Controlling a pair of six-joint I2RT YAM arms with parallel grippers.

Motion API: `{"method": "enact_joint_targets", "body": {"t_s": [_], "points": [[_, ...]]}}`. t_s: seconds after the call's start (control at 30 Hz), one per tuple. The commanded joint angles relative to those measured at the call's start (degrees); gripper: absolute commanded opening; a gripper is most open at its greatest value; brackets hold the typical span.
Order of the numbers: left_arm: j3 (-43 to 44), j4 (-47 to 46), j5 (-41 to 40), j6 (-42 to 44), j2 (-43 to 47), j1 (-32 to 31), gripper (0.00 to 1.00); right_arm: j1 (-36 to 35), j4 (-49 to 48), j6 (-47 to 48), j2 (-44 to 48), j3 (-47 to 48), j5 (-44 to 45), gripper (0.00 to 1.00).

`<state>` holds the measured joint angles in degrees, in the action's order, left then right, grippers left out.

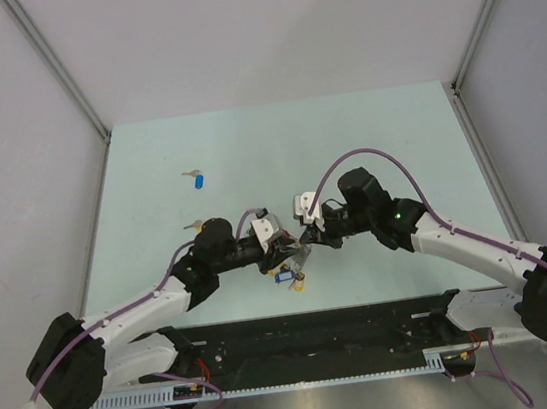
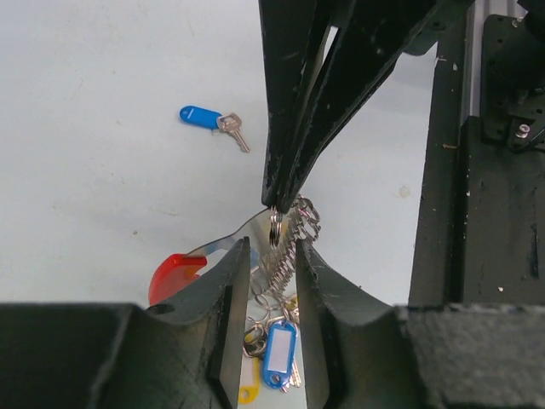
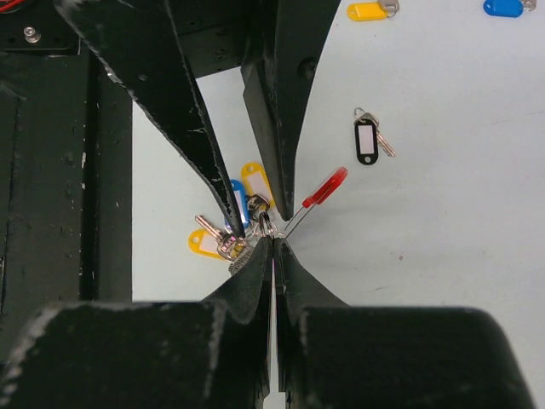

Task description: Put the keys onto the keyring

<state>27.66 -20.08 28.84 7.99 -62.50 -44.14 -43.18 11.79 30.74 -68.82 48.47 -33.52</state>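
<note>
The keyring (image 2: 174, 274), a silver band with a red arc, hangs in the air between both arms. It also shows in the right wrist view (image 3: 324, 189) and the top view (image 1: 301, 258). My left gripper (image 2: 271, 277) has its jaws on either side of the silver band but is not yet closed on it. My right gripper (image 3: 274, 241) is shut on a small split ring (image 2: 274, 228) at the band's end. Several keys with blue (image 2: 279, 354) and yellow (image 3: 204, 243) tags dangle below on the ring. A loose blue key (image 2: 209, 118) lies on the table.
A black-rimmed oval tag (image 3: 366, 141) lies on the table to the left. A loose yellow key (image 3: 370, 10) and a blue one (image 1: 197, 180) lie farther back. A black rail (image 1: 310, 326) runs along the near edge.
</note>
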Motion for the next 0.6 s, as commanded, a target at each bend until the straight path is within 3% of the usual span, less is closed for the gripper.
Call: {"method": "enact_joint_targets", "body": {"t_s": [0.0,0.47,0.57], "points": [[2.49,0.83,1.83,1.86,-0.52,0.02,0.31,-0.33,2.27,0.99,0.00,1.98,0.30,0.00],[3.72,0.74,3.42,-0.16,0.89,-0.07,0.32,-1.56,3.67,1.34,-1.06,3.04,0.73,0.00],[3.63,0.83,3.50,-0.43,0.89,-0.16,0.28,-1.91,3.94,1.43,-1.49,3.39,1.00,0.00]]}}
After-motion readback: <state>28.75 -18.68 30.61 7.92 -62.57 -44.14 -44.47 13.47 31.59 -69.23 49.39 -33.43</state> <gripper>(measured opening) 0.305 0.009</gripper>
